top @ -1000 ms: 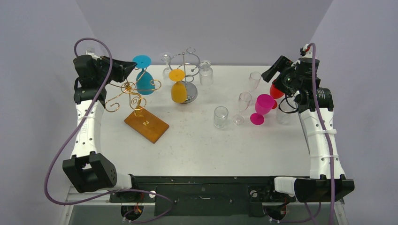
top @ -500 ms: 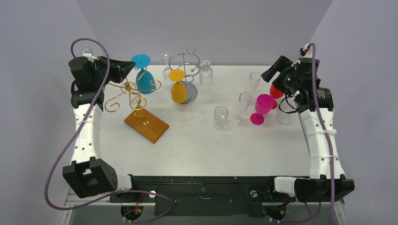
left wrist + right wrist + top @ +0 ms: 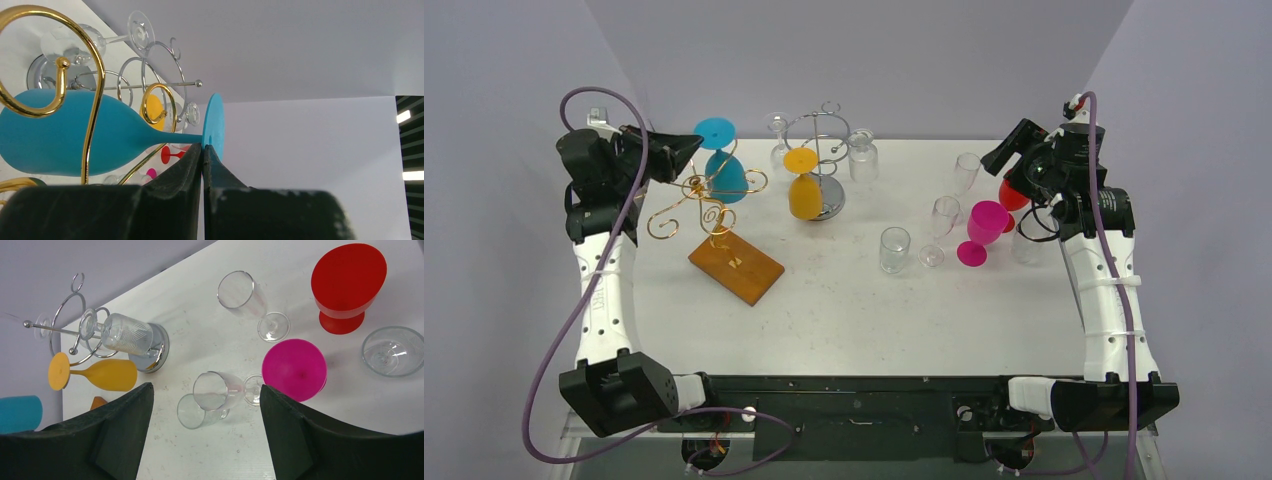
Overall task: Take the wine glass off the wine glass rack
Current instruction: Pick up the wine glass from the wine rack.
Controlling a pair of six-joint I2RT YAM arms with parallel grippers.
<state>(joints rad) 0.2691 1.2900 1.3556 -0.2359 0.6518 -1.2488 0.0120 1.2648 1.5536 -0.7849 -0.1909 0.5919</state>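
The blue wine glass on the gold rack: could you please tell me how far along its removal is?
Done: the left gripper is shut on the rim of the blue wine glass's foot. In hand: the glass hangs inside the loops of the gold rack, not yet out. Left: draw it clear and set it down. The right gripper is open over the standing glasses.

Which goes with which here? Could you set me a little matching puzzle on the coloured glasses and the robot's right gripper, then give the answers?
Things:
1. blue wine glass
2. orange wine glass
3. pink glass
4. right gripper

States:
A. stands upright on the table
B. open, holding nothing
C. hangs upside down in the gold rack
D. hangs upside down on the silver rack

Pairs: 1-C, 2-D, 3-A, 4-B.
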